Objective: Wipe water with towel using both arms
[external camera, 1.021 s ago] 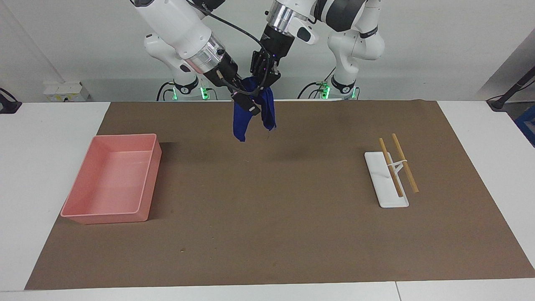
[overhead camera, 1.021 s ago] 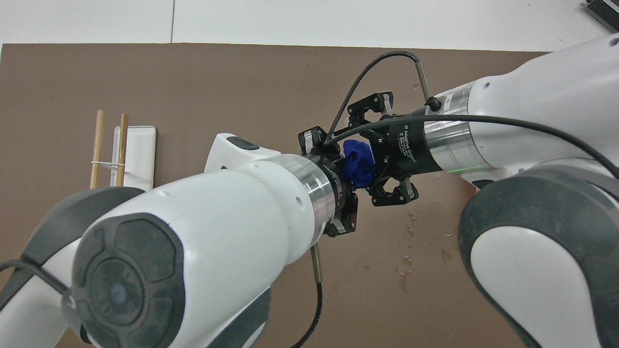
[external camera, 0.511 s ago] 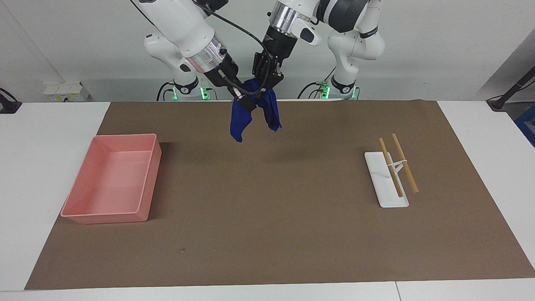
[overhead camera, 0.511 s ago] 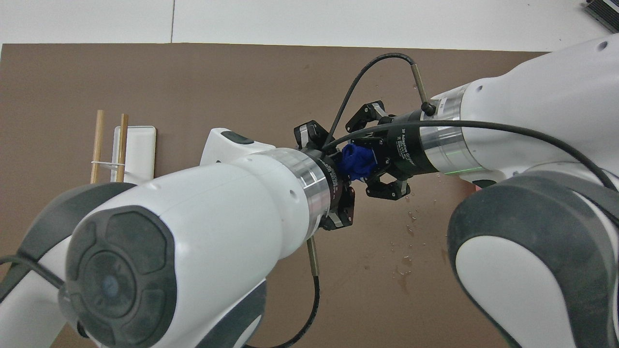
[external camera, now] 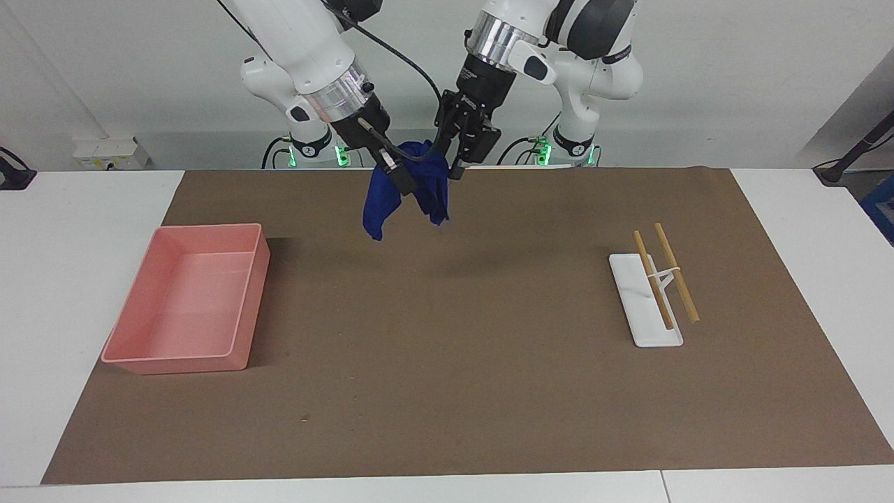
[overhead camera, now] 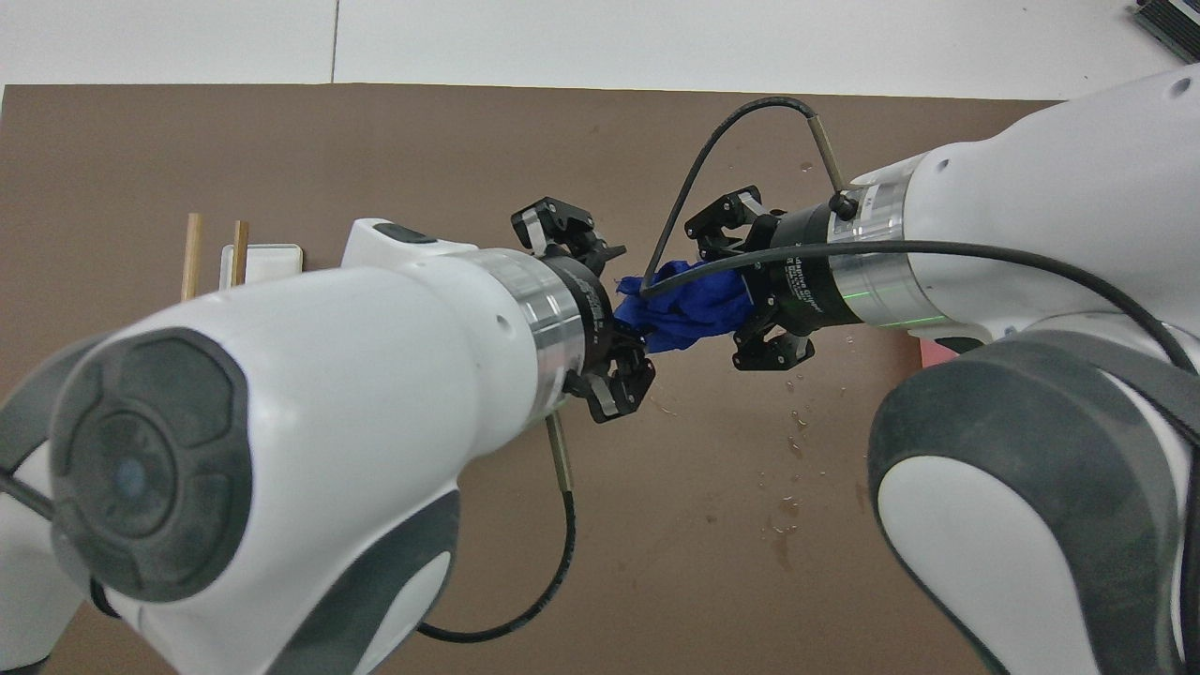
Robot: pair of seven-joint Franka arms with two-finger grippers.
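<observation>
The blue towel [external camera: 429, 185] hangs in the air over the brown mat [external camera: 447, 363], near the robots' edge and midway along it. My right gripper [external camera: 399, 178] is shut on its upper part, and two lobes hang below. In the overhead view the towel [overhead camera: 689, 305] is bunched between the right gripper [overhead camera: 741, 295] and the left gripper [overhead camera: 630, 314], which its pointed end reaches. In the facing view the left gripper [external camera: 464, 166] is right beside the towel's top. Small water drops [overhead camera: 795, 441] lie on the mat under the right arm.
A pink tray [external camera: 248, 300] stands toward the right arm's end of the mat. A white rest [external camera: 646, 321] with two wooden sticks [external camera: 676, 272] lies toward the left arm's end; it also shows in the overhead view [overhead camera: 267, 262].
The two grippers have drawn apart. The right gripper moved toward the pink tray's end with the towel, the left gripper the other way. The towel is still bunched between them.
</observation>
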